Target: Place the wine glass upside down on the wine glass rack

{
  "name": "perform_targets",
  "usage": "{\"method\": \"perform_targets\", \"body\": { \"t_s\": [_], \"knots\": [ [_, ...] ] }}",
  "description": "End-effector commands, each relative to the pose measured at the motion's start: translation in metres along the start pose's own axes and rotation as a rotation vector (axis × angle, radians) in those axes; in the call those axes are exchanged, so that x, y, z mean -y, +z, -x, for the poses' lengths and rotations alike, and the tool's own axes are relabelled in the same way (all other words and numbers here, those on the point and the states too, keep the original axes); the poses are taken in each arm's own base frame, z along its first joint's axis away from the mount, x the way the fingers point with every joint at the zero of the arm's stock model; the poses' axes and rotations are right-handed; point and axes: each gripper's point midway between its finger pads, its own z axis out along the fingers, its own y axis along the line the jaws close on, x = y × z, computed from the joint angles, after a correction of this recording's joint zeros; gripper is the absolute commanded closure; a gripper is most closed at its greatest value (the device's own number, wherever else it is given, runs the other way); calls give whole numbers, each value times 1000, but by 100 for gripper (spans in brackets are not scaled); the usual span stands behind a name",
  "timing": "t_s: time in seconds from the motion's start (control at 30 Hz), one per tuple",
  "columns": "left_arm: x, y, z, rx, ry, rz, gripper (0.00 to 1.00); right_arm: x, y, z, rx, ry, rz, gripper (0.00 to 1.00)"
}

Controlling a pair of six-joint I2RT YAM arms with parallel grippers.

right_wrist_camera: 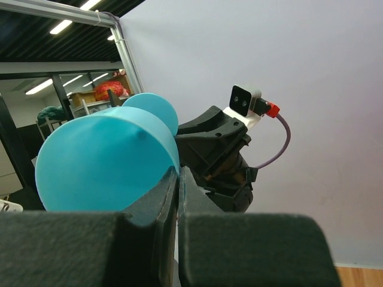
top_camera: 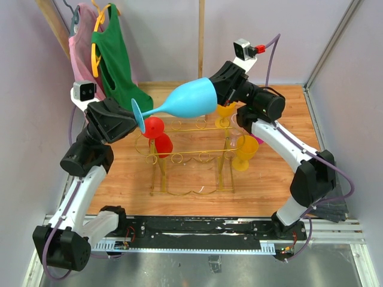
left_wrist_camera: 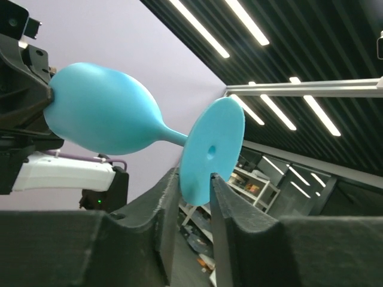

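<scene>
Clothes on hangers in the far left back corner: pink garment (top_camera: pixel 81 57) behind, green garment (top_camera: pixel 116 66) in front. Next, left arm (top_camera: pixel 90 155), up off the wooden tabletop (top_camera: pixel 131 179), wrist angled toward the middle. Left jaws narrow, one finger (left_wrist_camera: pixel 161 227) on each face of the round foot (left_wrist_camera: pixel 212 149) of the wine glass (top_camera: pixel 191 98), lower edge of the foot down in the gap. Pressing the foot or only flanking it: cannot tell.

Blue wine glass in the air, lying nearly level, foot to the left, bowl (right_wrist_camera: pixel 102 161) to the right, above the wine glass rack (top_camera: pixel 179 156). Not on the rack, not upside down.

Gold wire rack upright on the tabletop below, between the two arms, long side running left to right. Two red glasses (top_camera: pixel 154 127) at its left end, under the blue foot. Two yellow glasses (top_camera: pixel 244 152) at its right end, one nearer, one farther back.

Right arm (top_camera: pixel 281 140) bent in from the right, wrist at the mouth of the bowl. Right jaws nearly together, thin wall of the bowl pinched between them at the rim.
</scene>
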Motion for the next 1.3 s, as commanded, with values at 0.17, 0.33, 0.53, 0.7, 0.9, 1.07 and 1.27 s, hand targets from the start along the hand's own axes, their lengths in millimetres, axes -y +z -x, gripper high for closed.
{"method": "perform_targets", "body": {
  "t_s": [0.17, 0.33, 0.53, 0.7, 0.9, 1.07, 1.27],
  "knots": [
    [21, 2, -10, -23, 36, -51, 86, -14, 11, 1, 7, -56, 73, 99],
    [23, 4, -9, -23, 33, -42, 100, -13, 10, 0, 4, -57, 69, 98],
    [30, 7, -8, -19, 39, -55, 100, -15, 8, 0, 5, -58, 65, 80],
    [45, 12, -9, -33, 41, -94, 100, -14, 3, 3, 17, -60, 46, 67],
    [54, 16, -9, -50, 43, -116, 100, -16, -2, 10, 22, -76, 28, 61],
    [54, 19, -8, -46, 46, -100, 100, -11, -16, 20, 47, -96, -26, 62],
    [51, 28, -6, -61, 96, -45, 100, -10, -50, 43, 78, -187, -163, 54]
  ]
}}
